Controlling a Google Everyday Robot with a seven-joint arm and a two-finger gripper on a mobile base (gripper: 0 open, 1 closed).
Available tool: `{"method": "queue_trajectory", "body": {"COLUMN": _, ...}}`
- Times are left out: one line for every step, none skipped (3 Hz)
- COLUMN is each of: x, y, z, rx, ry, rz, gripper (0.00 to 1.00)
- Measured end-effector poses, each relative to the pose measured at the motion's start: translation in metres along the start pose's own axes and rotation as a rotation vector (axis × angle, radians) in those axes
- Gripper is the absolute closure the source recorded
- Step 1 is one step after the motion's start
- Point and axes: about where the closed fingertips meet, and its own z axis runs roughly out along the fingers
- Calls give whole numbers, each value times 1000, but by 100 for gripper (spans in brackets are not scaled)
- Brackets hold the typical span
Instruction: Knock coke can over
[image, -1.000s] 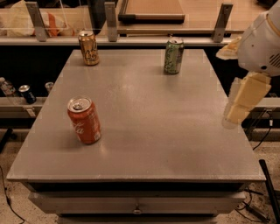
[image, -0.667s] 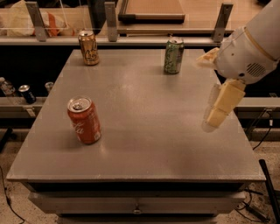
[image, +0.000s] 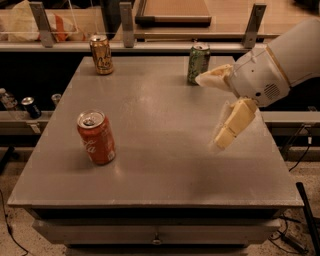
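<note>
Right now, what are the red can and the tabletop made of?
The coke can: likely thin aluminium, glossy red paint, bare silver top. The table: seemingly brushed grey metal, dull sheen. The pincer, open over the table's right side, looks cream plastic.

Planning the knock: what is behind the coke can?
Table surface runs behind the coke can to the gold-brown can; the strip right behind it is hidden. The pincer hovers open at the right.

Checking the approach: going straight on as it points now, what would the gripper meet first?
Probably the bare tabletop, short of the coke can; the gripper, above its right side, points down and left, but depth is unclear.
</note>
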Motion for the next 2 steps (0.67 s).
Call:
{"method": "queue_trajectory", "body": {"x": -1, "y": 0, "z": 0, "rx": 0, "ry": 0, "rz": 0, "gripper": 0}}
{"method": "queue_trajectory", "body": {"x": -3, "y": 0, "z": 16, "rx": 3, "ry": -82, "rz": 13, "gripper": 0}}
